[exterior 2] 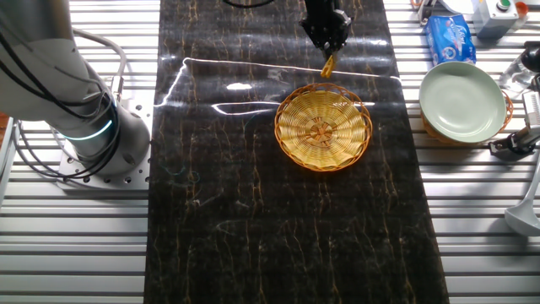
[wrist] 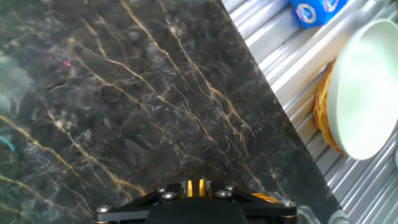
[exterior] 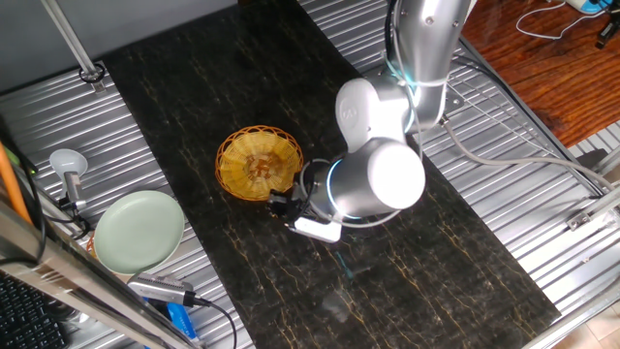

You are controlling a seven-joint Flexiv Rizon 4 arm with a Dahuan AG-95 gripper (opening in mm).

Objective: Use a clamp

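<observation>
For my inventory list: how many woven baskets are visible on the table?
2. A round golden woven basket sits on the dark marble mat; another basket lies under the pale green plate, mostly hidden.

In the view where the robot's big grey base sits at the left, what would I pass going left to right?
Robot base → woven basket → pale green plate. The gripper, holding the small orange clamp, hangs just beyond the basket, so it has no separate place in the order.

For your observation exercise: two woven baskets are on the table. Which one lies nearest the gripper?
The open, empty golden basket on the dark marble mat, just beside the gripper. The other basket sits under the pale green plate.
</observation>
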